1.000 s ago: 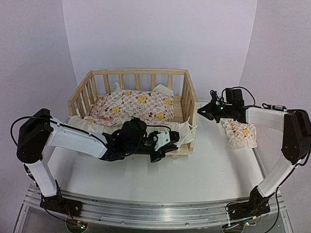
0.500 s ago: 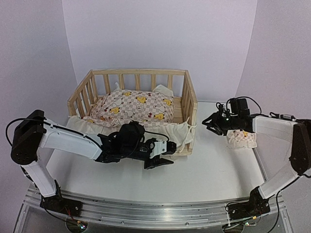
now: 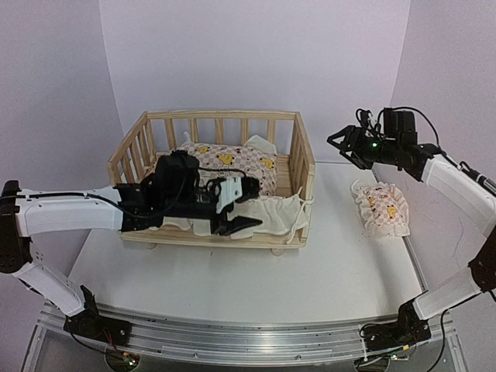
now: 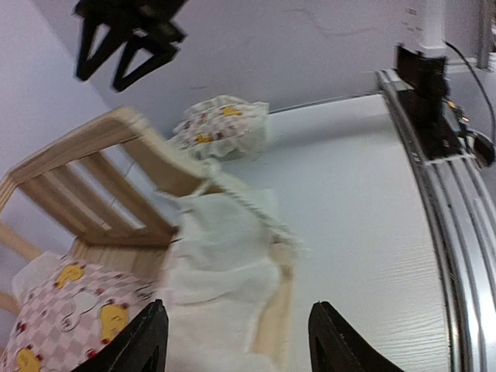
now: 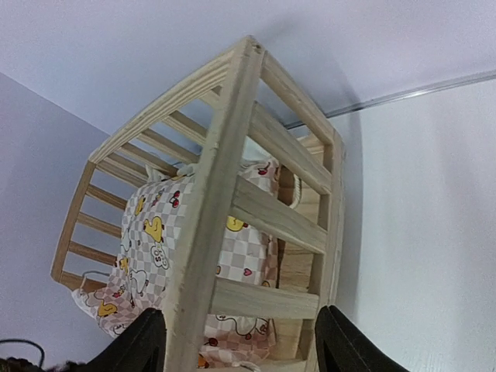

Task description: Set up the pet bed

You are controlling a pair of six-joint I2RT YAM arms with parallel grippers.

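Both spread wide and empty, left gripper [image 3: 249, 208] over pet bed [image 3: 225, 115], right gripper [image 3: 335, 147] aloft, pillow [image 3: 381, 208] shown only overhead and left-wrist.

Here we have a white table [image 3: 333, 279], plain, matte and evenly lit. Behind it stands a plain back wall [image 3: 248, 54] in pale lilac, meeting a left wall [image 3: 46, 77] and a right wall [image 3: 453, 54] of the same tint (the three close the table in like a booth). Along the near edge runs a ribbed aluminium rail [image 3: 248, 337]. The light is soft, and shadows on the tabletop are faint.
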